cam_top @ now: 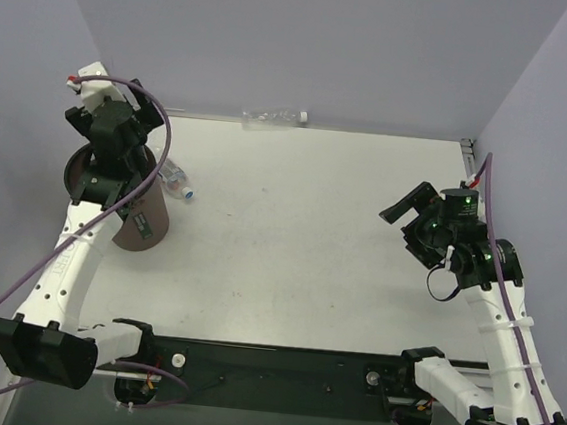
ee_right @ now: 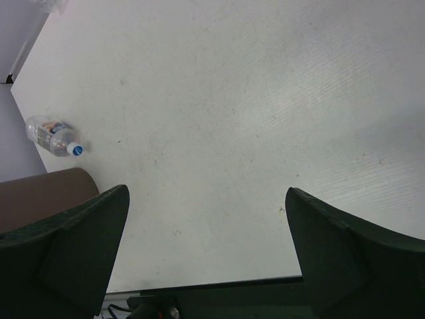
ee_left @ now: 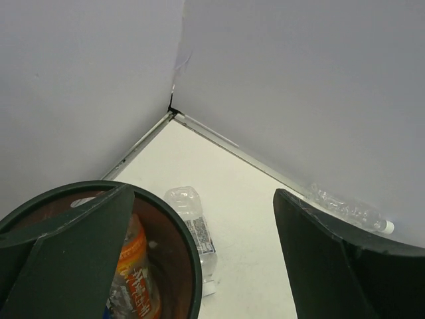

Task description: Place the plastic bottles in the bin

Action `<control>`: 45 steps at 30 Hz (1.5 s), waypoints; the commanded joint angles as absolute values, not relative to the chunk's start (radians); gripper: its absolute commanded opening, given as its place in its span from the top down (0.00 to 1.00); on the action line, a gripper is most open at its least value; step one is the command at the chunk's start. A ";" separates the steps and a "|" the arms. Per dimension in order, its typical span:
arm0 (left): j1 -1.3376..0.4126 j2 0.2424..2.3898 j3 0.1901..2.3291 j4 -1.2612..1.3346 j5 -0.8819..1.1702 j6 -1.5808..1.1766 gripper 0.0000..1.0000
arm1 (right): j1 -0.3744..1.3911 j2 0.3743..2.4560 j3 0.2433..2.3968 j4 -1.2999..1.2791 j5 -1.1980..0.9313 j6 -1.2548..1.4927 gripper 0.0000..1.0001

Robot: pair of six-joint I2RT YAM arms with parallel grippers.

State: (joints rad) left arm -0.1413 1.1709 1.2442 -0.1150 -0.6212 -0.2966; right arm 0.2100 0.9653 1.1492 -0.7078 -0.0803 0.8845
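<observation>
Left claw (ee_left: 202,199) gapes released above the round brown bin (cam_top: 143,227) by the matte white tabletop's (cam_top: 311,235) left edge; right claw (ee_right: 206,193) likewise.

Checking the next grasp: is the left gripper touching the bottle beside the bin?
Apart. Left wrist view: left gripper open over the bin, bottle lying on the table beside it.

White table (cam_top: 312,225) enclosed by pale lavender walls (cam_top: 310,44); black mounting plate (cam_top: 278,373) along its near edge.
</observation>
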 commanded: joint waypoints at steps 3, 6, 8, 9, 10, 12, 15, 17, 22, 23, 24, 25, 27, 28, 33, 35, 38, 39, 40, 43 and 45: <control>-0.149 1.209 1.454 -0.400 -0.513 -0.382 0.03 | 0.204 0.970 1.175 -0.716 -0.078 0.867 0.02; -0.218 1.268 1.573 -0.512 -0.527 -0.371 0.02 | 0.206 0.965 1.170 -0.715 -0.078 0.865 0.02; -0.316 1.359 1.653 -0.607 -0.569 -0.301 0.03 | 0.204 0.968 1.166 -0.715 -0.081 0.868 0.02; -0.354 1.397 1.695 -0.638 -0.627 -0.275 0.03 | 0.206 0.969 1.166 -0.715 -0.084 0.868 0.02; -0.380 1.472 1.783 -0.706 -0.652 -0.252 0.03 | 0.204 0.969 1.166 -0.715 -0.087 0.870 0.02; -0.420 1.544 1.859 -0.773 -0.655 -0.247 0.03 | 0.204 0.968 1.164 -0.713 -0.089 0.867 0.02; -0.422 1.678 1.988 -0.891 -0.611 -0.293 0.03 | 0.204 0.960 1.163 -0.716 -0.089 0.862 0.02; -0.422 1.774 2.069 -0.960 -0.603 -0.339 0.02 | 0.203 0.953 1.164 -0.716 -0.086 0.862 0.02; -0.422 2.007 2.232 -1.163 -0.623 -0.452 0.03 | 0.201 0.936 1.158 -0.716 -0.084 0.858 0.02; -0.420 2.035 2.249 -1.178 -0.609 -0.454 0.03 | 0.198 0.933 1.155 -0.716 -0.084 0.859 0.02; -0.420 2.063 2.272 -1.189 -0.589 -0.453 0.03 | 0.198 0.933 1.155 -0.716 -0.083 0.858 0.02; -0.420 2.107 2.278 -1.206 -0.583 -0.463 0.03 | 0.196 0.930 1.154 -0.715 -0.083 0.857 0.02; -0.417 2.140 2.272 -1.203 -0.571 -0.463 0.03 | 0.193 0.930 1.154 -0.716 -0.083 0.856 0.02; -0.411 2.167 2.269 -1.201 -0.568 -0.465 0.03 | 0.192 0.928 1.154 -0.716 -0.084 0.854 0.02; -0.371 2.221 2.247 -1.206 -0.558 -0.462 0.03 | 0.183 0.922 1.155 -0.718 -0.084 0.847 0.02; -0.345 2.230 2.223 -1.207 -0.575 -0.463 0.03 | 0.179 0.920 1.154 -0.718 -0.086 0.845 0.02; -0.307 2.229 2.172 -1.197 -0.574 -0.471 0.02 | 0.173 0.916 1.144 -0.718 -0.092 0.848 0.02; -0.299 2.223 2.155 -1.180 -0.575 -0.469 0.03 | 0.173 0.916 1.146 -0.718 -0.094 0.847 0.02; -0.293 2.221 2.140 -1.167 -0.577 -0.468 0.02 | 0.172 0.914 1.144 -0.718 -0.092 0.845 0.02; -0.259 2.209 2.085 -1.129 -0.565 -0.463 0.03 | 0.164 0.907 1.152 -0.721 -0.091 0.833 0.02; -0.226 2.204 2.053 -1.097 -0.528 -0.459 0.03 | 0.161 0.907 1.163 -0.724 -0.090 0.827 0.02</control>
State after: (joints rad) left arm -0.2714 2.2391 2.0926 -1.1629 -0.5549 -0.4530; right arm 0.1711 0.9215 1.1481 -0.7086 -0.0914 0.8539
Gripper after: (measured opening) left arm 0.974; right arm 0.984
